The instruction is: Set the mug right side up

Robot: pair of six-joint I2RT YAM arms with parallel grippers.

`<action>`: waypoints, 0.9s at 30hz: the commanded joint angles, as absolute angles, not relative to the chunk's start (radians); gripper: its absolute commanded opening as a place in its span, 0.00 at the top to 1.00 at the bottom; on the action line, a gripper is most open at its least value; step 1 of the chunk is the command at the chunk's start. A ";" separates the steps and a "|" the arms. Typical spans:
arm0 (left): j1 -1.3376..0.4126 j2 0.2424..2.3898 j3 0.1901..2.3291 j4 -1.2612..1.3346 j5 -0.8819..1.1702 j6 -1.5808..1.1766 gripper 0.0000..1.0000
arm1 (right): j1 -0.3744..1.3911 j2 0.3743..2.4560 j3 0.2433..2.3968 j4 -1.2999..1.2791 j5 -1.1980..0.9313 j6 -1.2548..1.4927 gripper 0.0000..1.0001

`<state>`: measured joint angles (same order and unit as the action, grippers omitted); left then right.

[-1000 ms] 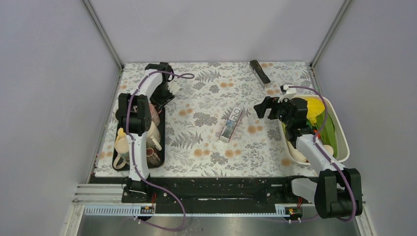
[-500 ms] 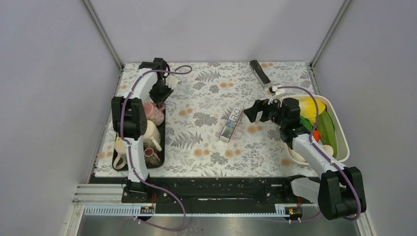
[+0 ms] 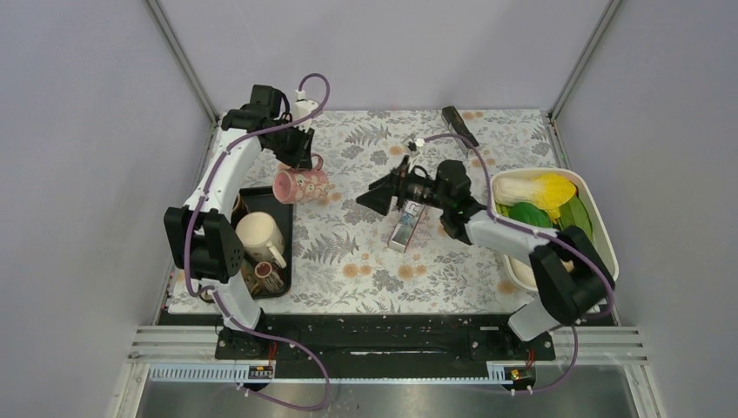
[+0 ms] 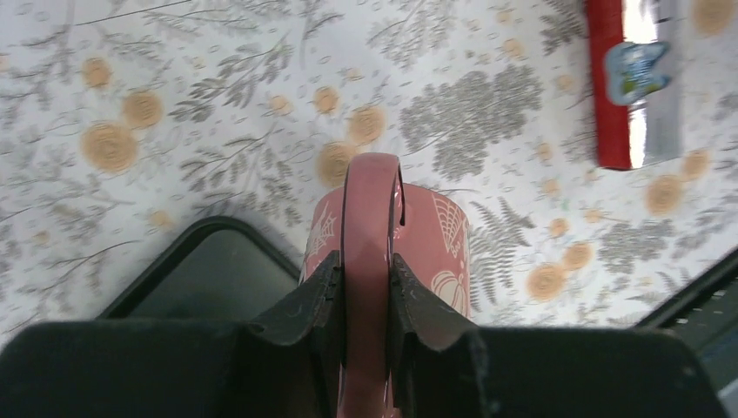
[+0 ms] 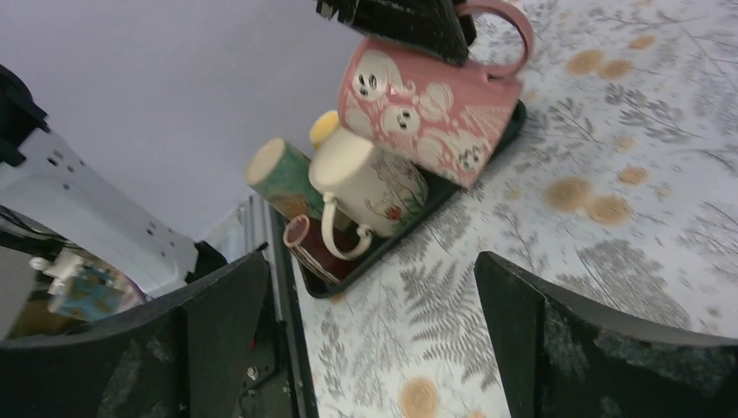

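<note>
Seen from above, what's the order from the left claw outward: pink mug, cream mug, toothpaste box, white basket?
1. pink mug, gripped by left gripper
2. cream mug, in the tray
3. toothpaste box, mid-table
4. white basket, far right

Top external: fixed, high behind the near edge of the table (image 3: pixel 365 252), looking down on all of it. Left wrist: close, facing straight down; right wrist: low, facing leftward. All share the pink mug (image 3: pixel 300 185) and black tray (image 3: pixel 261 198).
</note>
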<state>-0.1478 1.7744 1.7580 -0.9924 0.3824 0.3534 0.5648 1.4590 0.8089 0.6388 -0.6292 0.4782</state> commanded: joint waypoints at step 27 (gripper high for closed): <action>-0.221 1.559 1.722 -0.833 0.751 0.155 0.41 | 0.668 1.633 1.038 0.779 -0.737 0.670 1.00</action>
